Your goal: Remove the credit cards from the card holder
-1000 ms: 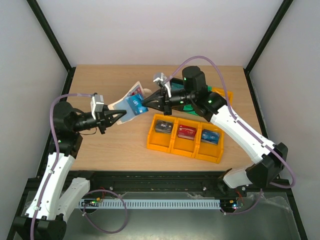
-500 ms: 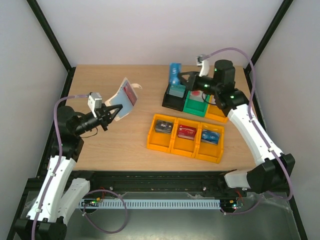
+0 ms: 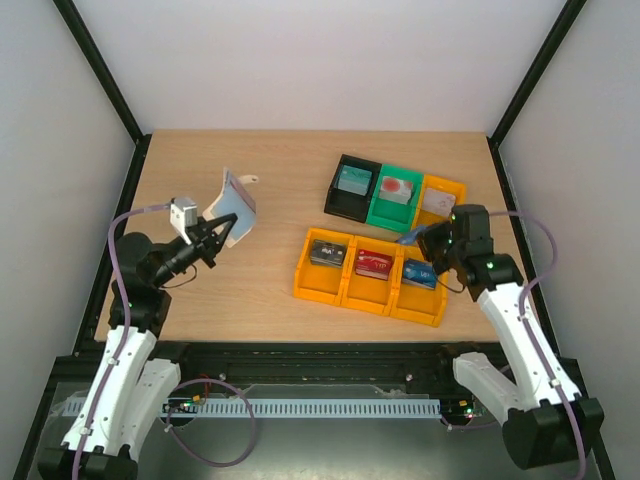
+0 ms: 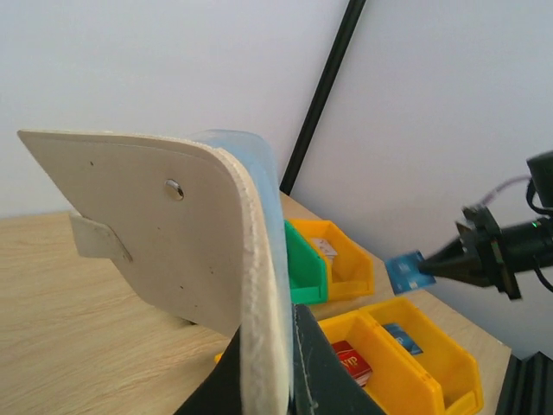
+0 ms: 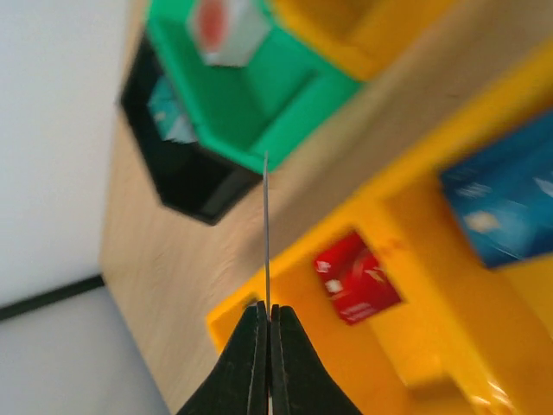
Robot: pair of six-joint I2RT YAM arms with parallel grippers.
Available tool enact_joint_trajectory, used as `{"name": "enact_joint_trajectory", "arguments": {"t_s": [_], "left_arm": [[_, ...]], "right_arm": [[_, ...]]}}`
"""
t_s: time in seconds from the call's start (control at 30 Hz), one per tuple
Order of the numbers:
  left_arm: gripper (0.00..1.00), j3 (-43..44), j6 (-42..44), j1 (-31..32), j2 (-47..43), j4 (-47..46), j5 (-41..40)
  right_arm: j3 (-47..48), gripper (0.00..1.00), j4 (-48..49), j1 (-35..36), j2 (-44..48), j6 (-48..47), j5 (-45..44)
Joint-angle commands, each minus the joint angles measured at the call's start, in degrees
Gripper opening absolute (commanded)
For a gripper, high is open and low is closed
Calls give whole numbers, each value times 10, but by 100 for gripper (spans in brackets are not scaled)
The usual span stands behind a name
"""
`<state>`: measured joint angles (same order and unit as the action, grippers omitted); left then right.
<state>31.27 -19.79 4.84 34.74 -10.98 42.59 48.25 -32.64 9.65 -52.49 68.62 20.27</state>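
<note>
My left gripper (image 3: 215, 232) is shut on the lower edge of the card holder (image 3: 234, 206) and holds it upright above the table's left side. In the left wrist view the holder's pale beige outside (image 4: 164, 233) with its snap tab faces the camera, pinched at my left gripper (image 4: 289, 354). My right gripper (image 3: 428, 241) is shut on a blue credit card (image 3: 411, 238) above the right end of the yellow three-part bin (image 3: 345, 291). That card shows edge-on in the right wrist view (image 5: 266, 225), in my right gripper (image 5: 269, 309), and from afar in the left wrist view (image 4: 408, 271).
The three-part bin holds a dark card (image 3: 327, 252), a red card (image 3: 373, 262) and a blue card (image 3: 422, 272). Behind it stand a black bin (image 3: 352, 183), a green bin (image 3: 397, 192) and a yellow bin (image 3: 441, 198). Black frame posts stand at the back corners.
My right gripper pulled the blue card from the holder, carried it over the back bins, then came down near the yellow three-part bin's right end. My left gripper drew the holder slightly back left.
</note>
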Motion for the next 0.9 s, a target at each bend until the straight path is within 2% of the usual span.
{"name": "enact_joint_trajectory", "arguments": {"t_s": [0.0,0.07,0.23,0.43,0.57,0.87], "left_arm": [[2,-13,-2,-2,-15,-54,-18],[2,-20,-1,-2,-20,-61,-21],[2,-26,8,-2,-22,-64,-23],[2,-23,21,-3,-18,-59,-28],[2,-21,20,-4,-12,-61,-26],[2,-19,26,-4,-2,-63,-23]], "right_arm": [[-29,2,-147,-2,57,161,-106],[-50,2,-166,-2,75,194,-129],[-131,2,-123,-3,80,268,-119],[-159,2,-78,-2,78,318,-170],[-187,2,-29,-2,68,341,-170],[-187,1,26,-2,65,395,-227]]}}
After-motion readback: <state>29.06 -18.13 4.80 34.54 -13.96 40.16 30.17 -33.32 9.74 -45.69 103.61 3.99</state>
